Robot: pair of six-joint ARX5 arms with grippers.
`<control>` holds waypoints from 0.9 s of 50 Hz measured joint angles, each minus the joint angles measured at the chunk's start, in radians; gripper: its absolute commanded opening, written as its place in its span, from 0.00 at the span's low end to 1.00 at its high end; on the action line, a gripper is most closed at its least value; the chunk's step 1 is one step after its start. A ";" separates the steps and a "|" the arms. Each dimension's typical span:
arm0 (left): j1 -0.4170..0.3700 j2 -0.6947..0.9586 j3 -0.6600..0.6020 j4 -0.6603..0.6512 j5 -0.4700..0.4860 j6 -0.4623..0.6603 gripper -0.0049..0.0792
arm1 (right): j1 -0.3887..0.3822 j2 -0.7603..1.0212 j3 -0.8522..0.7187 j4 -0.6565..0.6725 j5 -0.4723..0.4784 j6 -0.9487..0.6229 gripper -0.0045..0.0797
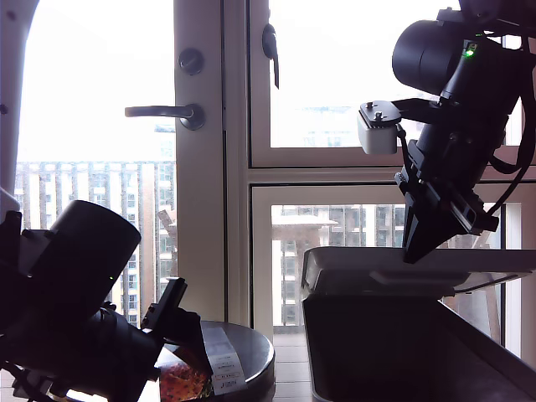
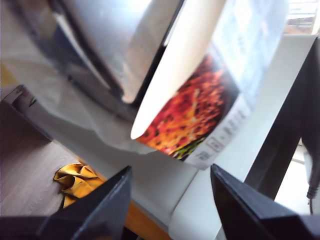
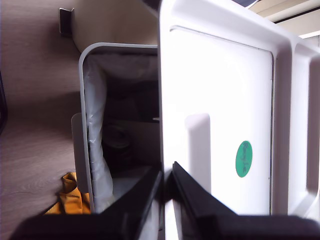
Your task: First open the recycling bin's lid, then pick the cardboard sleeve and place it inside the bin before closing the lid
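The grey recycling bin stands at the exterior view's lower right. Its lid is held wide open. My second gripper comes down from above and is shut on the lid's edge, its fingers pinching the rim near the green mark. The lined bin gapes dark beside it. The cardboard sleeve lies on the round metal bin. My first gripper is open, with the sleeve's orange-red end just beyond its fingertips.
A glazed door with a lever handle and window frames stand behind everything. A crumpled yellow thing lies on the wooden floor by the bin. The first arm's bulky body fills the exterior view's lower left.
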 measured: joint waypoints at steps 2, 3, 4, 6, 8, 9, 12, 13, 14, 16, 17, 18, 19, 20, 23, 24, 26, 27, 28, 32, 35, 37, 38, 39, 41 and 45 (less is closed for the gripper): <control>-0.002 0.000 0.000 0.000 -0.014 0.000 0.59 | 0.000 0.000 0.000 0.000 0.000 0.001 0.04; -0.002 0.000 0.000 -0.001 -0.017 0.000 0.59 | 0.000 0.000 0.000 0.000 0.000 0.002 0.04; -0.002 0.000 0.000 -0.001 -0.021 0.000 0.59 | 0.000 0.000 0.000 0.000 0.000 0.004 0.04; -0.002 0.000 0.000 -0.002 -0.025 0.000 0.59 | 0.000 0.000 0.000 0.000 0.000 0.004 0.04; -0.001 0.000 0.000 -0.003 -0.028 0.000 0.58 | 0.000 0.000 0.000 0.000 0.000 0.004 0.04; -0.001 0.000 0.000 -0.006 -0.031 0.000 0.58 | 0.000 0.000 0.000 0.000 0.000 0.004 0.04; 0.001 0.000 0.003 -0.013 -0.034 0.000 0.58 | 0.000 0.000 0.000 0.000 0.000 0.004 0.04; 0.001 0.000 0.005 -0.014 -0.037 0.000 0.57 | 0.000 0.000 0.000 0.000 0.000 0.004 0.04; 0.001 0.000 0.007 -0.014 -0.040 0.000 0.56 | 0.000 0.000 0.000 0.000 0.000 0.004 0.04; 0.001 0.000 0.012 -0.015 -0.042 0.000 0.53 | 0.000 0.000 0.000 0.000 0.000 0.004 0.04; 0.002 0.000 0.016 -0.015 -0.043 0.000 0.52 | 0.000 0.000 0.000 0.000 0.000 0.005 0.04; 0.002 0.000 0.020 -0.015 -0.046 0.000 0.51 | 0.000 0.000 0.000 0.000 0.000 0.005 0.04; 0.003 0.000 0.024 -0.015 -0.048 0.000 0.51 | 0.000 0.000 0.000 0.000 0.000 0.005 0.04; 0.003 0.000 0.027 -0.015 -0.050 0.000 0.50 | 0.000 0.000 0.000 0.000 0.000 0.005 0.04; 0.003 0.000 0.040 -0.015 -0.058 0.000 0.50 | 0.000 0.000 0.000 0.000 0.000 0.006 0.04; 0.003 0.000 0.043 -0.015 -0.059 0.000 0.50 | 0.000 0.000 0.000 0.000 0.000 0.007 0.04; 0.003 0.000 0.051 -0.024 -0.060 0.000 0.48 | 0.000 0.000 0.000 0.000 0.000 0.007 0.04; 0.003 0.000 0.055 -0.031 -0.060 0.000 0.47 | 0.000 0.000 0.000 0.000 0.000 0.007 0.04; 0.003 0.000 0.058 -0.039 -0.060 0.000 0.45 | 0.000 0.000 0.000 0.000 0.000 0.007 0.04; 0.003 0.000 0.066 -0.072 -0.063 -0.005 0.42 | 0.000 0.000 0.000 0.000 -0.001 0.007 0.04; 0.003 0.000 0.067 -0.085 -0.064 -0.008 0.41 | 0.000 0.000 0.000 0.000 -0.001 0.007 0.04; 0.003 0.000 0.068 -0.088 -0.067 -0.010 0.39 | 0.000 0.000 0.000 0.000 -0.001 0.007 0.04; 0.003 0.000 0.068 -0.090 -0.068 -0.012 0.37 | 0.000 0.000 0.000 0.000 -0.001 0.007 0.04; 0.003 0.000 0.070 -0.093 -0.068 -0.012 0.36 | 0.000 0.000 0.000 0.000 -0.001 0.007 0.04; 0.003 0.000 0.073 -0.100 -0.068 -0.012 0.33 | 0.000 0.000 0.000 0.000 -0.001 0.007 0.04; 0.003 0.000 0.077 -0.102 -0.071 -0.012 0.24 | 0.000 0.000 0.000 0.000 -0.001 0.007 0.04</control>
